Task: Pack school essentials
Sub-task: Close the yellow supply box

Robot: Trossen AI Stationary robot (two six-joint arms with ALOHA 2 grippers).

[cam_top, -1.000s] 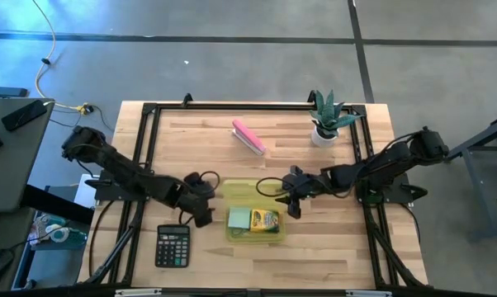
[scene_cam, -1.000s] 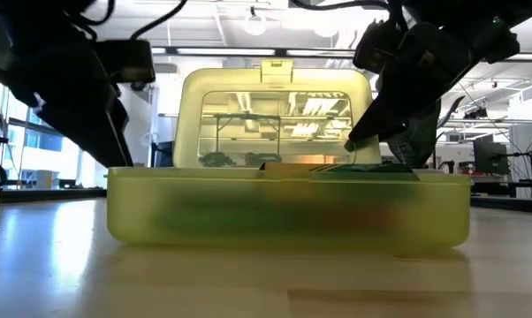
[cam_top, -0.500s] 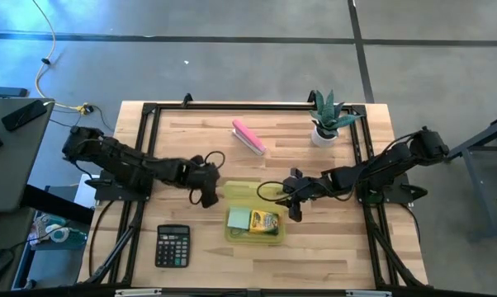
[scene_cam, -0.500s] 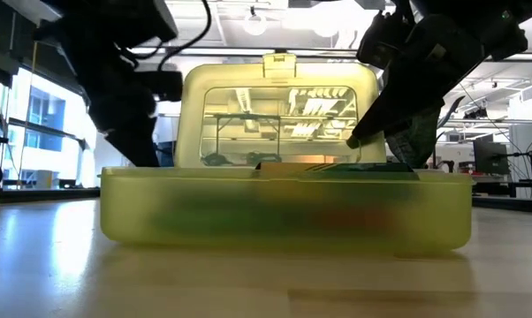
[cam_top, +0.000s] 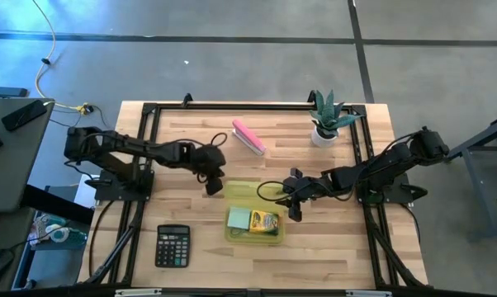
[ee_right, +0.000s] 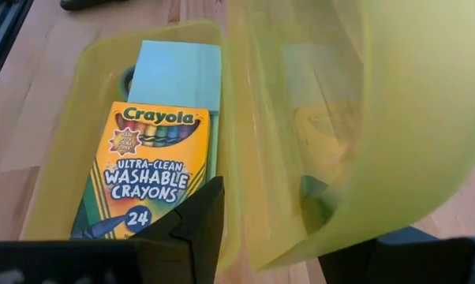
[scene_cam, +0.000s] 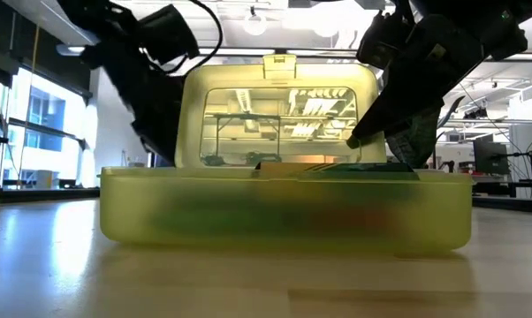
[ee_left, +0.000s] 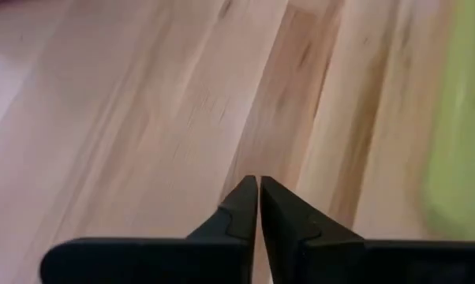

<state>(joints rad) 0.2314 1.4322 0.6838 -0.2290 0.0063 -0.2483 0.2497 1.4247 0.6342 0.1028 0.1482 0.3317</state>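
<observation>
A translucent yellow-green box (cam_top: 253, 224) stands on the table's near middle, its lid (cam_top: 247, 193) raised on the far side. Inside lie a crayon box (ee_right: 147, 170) and a light-blue note pad (ee_right: 178, 75). My right gripper (cam_top: 294, 205) is at the box's right end, open. One finger (ee_right: 196, 225) is on the box's side of the lid. The other finger (ee_right: 320, 207) shows dark through the lid. My left gripper (cam_top: 213, 186) hangs shut and empty over bare wood just left of the lid (ee_left: 259, 188). My right gripper comes slanting down from the table's right, and the right end of the raised lid (ee_right: 301, 237) stands between its open fingers. The lid itself hides the far finger's face, so I cannot tell whether either finger touches it.
A black calculator (cam_top: 172, 246) lies near the front left. A pink oblong block (cam_top: 249, 138) and a potted plant (cam_top: 327, 120) sit toward the far edge. Black frame rails (cam_top: 145, 148) run along both sides of the table.
My left gripper has swung from the near left of the box, by the calculator, toward the table's far edge and a little right. It has ended beside the lid's left end, and its fingers have shut on nothing.
</observation>
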